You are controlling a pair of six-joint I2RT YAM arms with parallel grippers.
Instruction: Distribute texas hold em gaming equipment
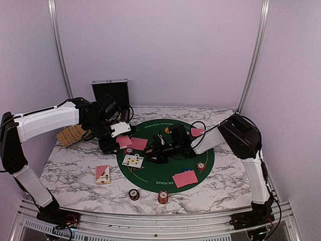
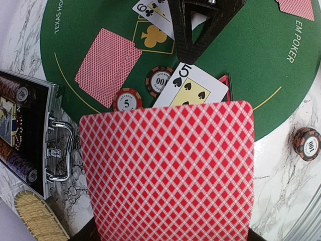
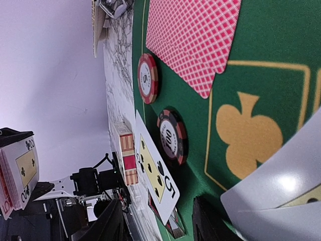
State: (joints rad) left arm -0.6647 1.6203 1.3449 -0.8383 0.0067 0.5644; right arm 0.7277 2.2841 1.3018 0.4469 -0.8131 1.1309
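Near edge of the white marble table (image 1: 75, 196): two short stacks of round dark-and-red poker chips (image 1: 163, 197) off the mat, and a playing-card box to their left. On the round green felt mat (image 1: 155, 176): near-right face-down red-backed pair (image 1: 185, 178) with a lone chip (image 1: 201, 166) near it. Left-seat face-down red-backed cards (image 1: 138, 143) have a red-white chip (image 2: 126, 100) and a dark chip (image 2: 159, 80) close by. A face-up five of spades (image 2: 193, 88) lies among the board cards. Right gripper (image 1: 156, 151) hangs over those face-up cards, jaws partly apart, nothing visibly pinched. Left gripper (image 1: 119, 131) is clenched on a red-backed pack (image 2: 170, 170), held over the mat's left edge. Farther back: one far-right red-backed card (image 1: 197, 131). The black-lined silver case (image 2: 50, 145) has chips inside. My read: mid-deal. Some seats have cards and chips. Left to do: finish the board, deal out the held pack, and hand out the chips in the case.
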